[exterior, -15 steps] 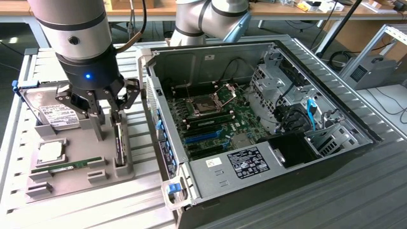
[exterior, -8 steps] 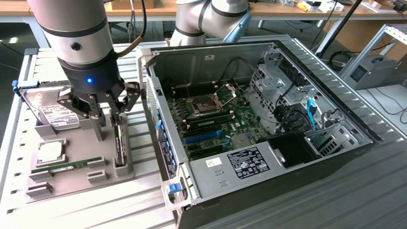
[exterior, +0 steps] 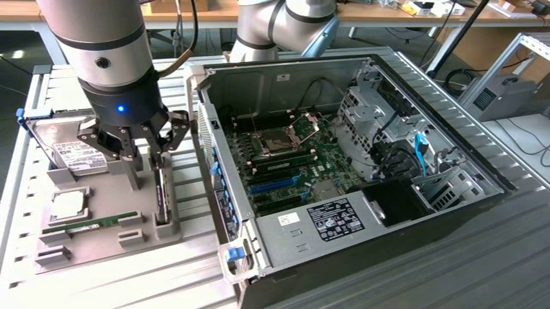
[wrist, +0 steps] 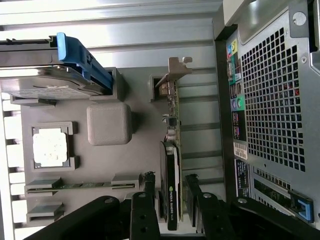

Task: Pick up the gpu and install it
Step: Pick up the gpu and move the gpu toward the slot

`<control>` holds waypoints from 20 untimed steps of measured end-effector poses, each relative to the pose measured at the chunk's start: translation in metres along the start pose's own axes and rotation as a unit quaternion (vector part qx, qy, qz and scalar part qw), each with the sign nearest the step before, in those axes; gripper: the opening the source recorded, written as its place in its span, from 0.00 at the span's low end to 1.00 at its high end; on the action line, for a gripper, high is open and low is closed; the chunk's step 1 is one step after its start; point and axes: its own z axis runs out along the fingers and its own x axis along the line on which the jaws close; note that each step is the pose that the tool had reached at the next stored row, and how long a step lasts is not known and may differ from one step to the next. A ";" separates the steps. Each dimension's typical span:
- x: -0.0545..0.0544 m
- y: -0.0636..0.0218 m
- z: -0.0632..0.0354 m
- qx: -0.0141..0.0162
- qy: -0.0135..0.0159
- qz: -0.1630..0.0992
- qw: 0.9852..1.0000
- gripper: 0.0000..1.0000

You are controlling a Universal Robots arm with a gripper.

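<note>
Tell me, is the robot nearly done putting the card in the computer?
Not nearly. Done: the tool is lined up over the card, open, a finger on each side. In hand: nothing yet; the card stands on edge in its grey holder. Left: lifting it and fitting it inside the computer.

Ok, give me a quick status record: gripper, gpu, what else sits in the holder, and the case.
gripper: open, one finger on each side of the gpu, small gaps showing
gpu: standing on edge in the grey holder, not lifted
grey holder: at the exterior view's left of the computer case
other parts in holder: hard drive, processor chip, RAM stick
computer case: lying open, motherboard exposed
install: not done, gpu outside the case
</note>
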 end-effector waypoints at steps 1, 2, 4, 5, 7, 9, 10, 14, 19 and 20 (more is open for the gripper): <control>0.000 0.0000 0.0000 0.000 0.000 0.000 1.000 0.43; 0.000 0.0000 0.0000 0.000 0.000 0.000 1.000 0.43; 0.000 0.0000 0.0000 0.000 0.000 0.000 1.000 0.55; 0.000 0.0000 0.0000 0.000 0.000 0.000 1.000 0.55; 0.000 -0.0001 0.0012 0.000 0.000 0.000 1.000 0.62; 0.000 -0.0002 0.0053 0.000 0.000 0.000 1.000 0.62; 0.000 -0.0004 0.0090 0.000 0.000 0.000 1.000 0.62; 0.001 -0.0010 0.0199 0.000 0.000 0.000 1.000 0.62; 0.001 -0.0016 0.0309 0.000 0.000 0.000 1.000 0.62; 0.001 -0.0017 0.0328 0.000 0.000 0.000 1.000 0.62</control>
